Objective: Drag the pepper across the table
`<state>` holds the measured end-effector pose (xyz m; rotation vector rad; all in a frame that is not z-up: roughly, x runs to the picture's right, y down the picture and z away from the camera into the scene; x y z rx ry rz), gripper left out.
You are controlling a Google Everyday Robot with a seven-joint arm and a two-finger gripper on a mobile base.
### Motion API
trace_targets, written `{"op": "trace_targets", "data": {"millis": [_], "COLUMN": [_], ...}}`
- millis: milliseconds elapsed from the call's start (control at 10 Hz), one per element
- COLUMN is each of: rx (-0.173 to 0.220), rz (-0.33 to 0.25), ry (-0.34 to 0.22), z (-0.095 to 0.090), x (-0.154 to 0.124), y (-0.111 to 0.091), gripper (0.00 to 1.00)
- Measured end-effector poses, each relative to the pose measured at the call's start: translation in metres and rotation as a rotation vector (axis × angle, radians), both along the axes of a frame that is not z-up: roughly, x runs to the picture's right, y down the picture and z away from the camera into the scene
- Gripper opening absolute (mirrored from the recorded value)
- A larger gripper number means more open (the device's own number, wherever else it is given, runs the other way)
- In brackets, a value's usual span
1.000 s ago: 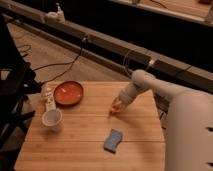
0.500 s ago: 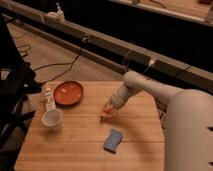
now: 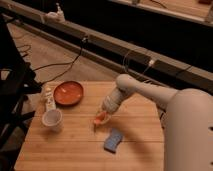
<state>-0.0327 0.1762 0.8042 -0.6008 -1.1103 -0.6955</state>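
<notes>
Gripper (image 3: pixel 105 112) low over mid table (image 3: pixel 70 146), tip on the pepper (image 3: pixel 99 119), angled down, probably to slide it along the wood. Clamped or merely pressing: can't tell.

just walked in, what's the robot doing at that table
The robot's arm reaches down to the wooden table, its gripper right at the small orange-red pepper near the table's middle. A blue sponge lies close by, nearer the camera. An orange-red plate and a white cup sit at the picture's left.
</notes>
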Motion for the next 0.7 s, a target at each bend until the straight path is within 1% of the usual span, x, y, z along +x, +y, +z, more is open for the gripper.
{"op": "trace_targets", "data": {"millis": [300, 500, 600, 700], "rx": [-0.022, -0.028, -0.03, -0.03], "rz": [-0.08, -0.116, -0.133, -0.137], "ry": [-0.104, -0.155, -0.168, -0.17], "z": [-0.025, -0.035, -0.037, -0.038], "x": [-0.026, -0.037, -0.036, -0.036], "y": [0.021, 0.027, 0.027, 0.028], "gripper": [0.0, 0.0, 0.0, 0.0]}}
